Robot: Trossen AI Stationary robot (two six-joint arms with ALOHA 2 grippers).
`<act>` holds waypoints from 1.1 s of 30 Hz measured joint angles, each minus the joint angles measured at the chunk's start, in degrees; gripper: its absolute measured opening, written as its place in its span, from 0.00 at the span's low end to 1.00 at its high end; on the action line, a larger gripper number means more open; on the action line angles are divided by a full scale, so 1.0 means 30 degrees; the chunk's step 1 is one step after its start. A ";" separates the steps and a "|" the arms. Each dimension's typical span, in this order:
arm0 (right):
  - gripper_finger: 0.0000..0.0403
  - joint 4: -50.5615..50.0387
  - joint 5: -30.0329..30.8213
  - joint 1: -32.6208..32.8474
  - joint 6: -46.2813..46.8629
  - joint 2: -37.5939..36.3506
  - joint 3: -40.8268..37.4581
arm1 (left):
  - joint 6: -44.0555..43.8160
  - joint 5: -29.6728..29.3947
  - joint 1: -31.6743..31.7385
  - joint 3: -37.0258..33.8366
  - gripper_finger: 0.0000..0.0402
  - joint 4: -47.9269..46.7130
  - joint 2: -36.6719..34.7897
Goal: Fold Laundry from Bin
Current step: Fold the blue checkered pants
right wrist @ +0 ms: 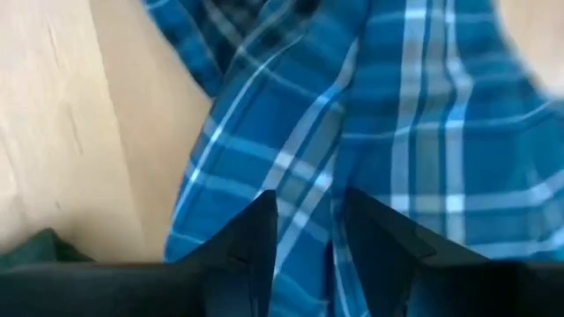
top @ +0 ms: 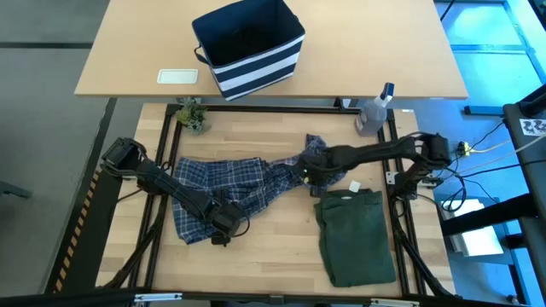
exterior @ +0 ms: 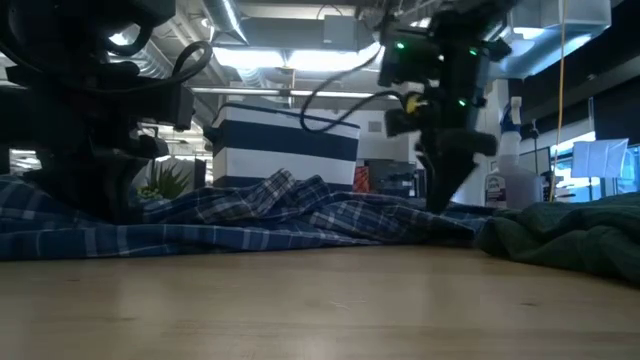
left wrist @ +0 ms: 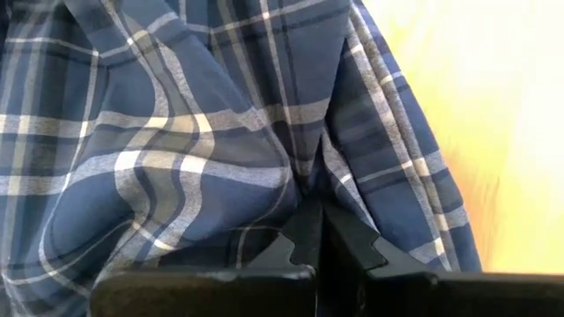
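Two pincers on plaid shirt (top: 223,186): left (top: 223,228) clamped, right (top: 305,173) parted; wood table (top: 256,264).

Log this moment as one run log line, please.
left tool: shut on blue-and-white plaid cloth shirt | right tool: open over shirt | folded dark olive-green cloth garment: beside shirt | navy white-striped fabric bin: back table

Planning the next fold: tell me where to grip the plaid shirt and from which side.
Grip the plaid shirt at the loose sleeve end trailing toward the spray bottle, coming straight down from above. It lies flat and thin beyond the bunched middle, so probably only a top-down pinch at its edge catches a single layer.
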 joint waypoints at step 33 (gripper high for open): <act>0.63 -0.2817 0.8169 0.3956 0.7468 0.1685 -0.0441 | 0.0003 -0.1577 -0.0007 -0.0124 0.00 0.0556 0.0095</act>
